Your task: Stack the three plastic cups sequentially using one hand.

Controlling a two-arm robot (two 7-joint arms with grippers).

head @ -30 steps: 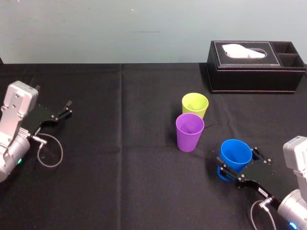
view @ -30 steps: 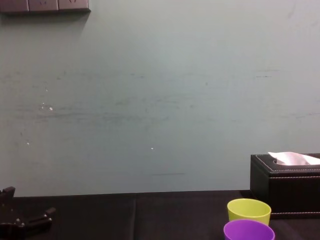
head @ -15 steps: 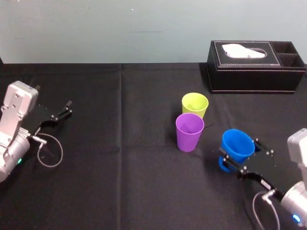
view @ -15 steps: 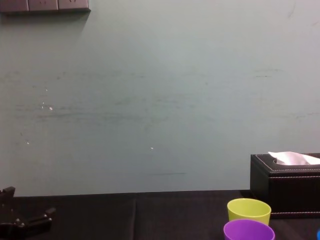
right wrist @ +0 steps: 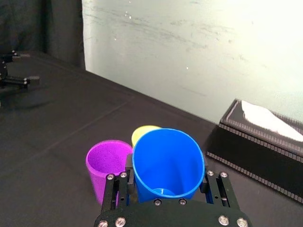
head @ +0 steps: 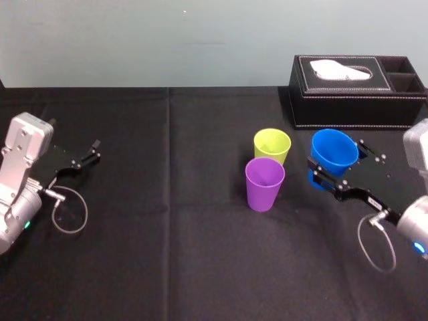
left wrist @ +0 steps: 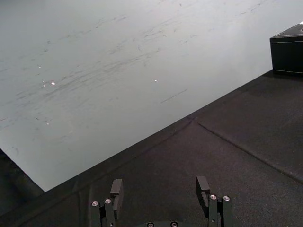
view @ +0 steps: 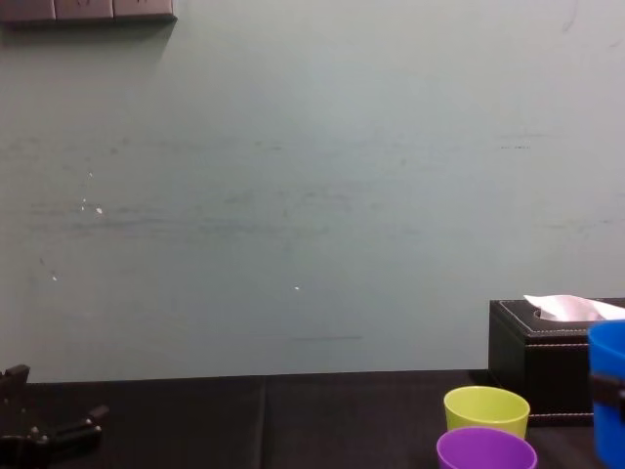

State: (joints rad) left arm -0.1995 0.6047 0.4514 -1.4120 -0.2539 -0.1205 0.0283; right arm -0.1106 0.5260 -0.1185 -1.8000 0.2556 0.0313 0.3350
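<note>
Over the right of the surface (head: 167, 234), in the head view, the right gripper (head: 331, 170) holds the blue cup (head: 333, 150) aloft, jaws clamped on it, beside the yellow-green cup (head: 272, 145) and the purple cup (head: 265, 182). The left gripper (head: 83, 159) sits parked, jaws apart. From the right wrist view, the blue cup should be centred upright over one rim before lowering.

a lab test bench: black-clothed table (head: 167, 267) against a bare pale wall (head: 134, 40).

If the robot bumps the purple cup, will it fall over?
Probably easily: the purple cup is empty, tall, and narrower at its base than its rim. It likely weighs little. The green cup close behind might stop it.
</note>
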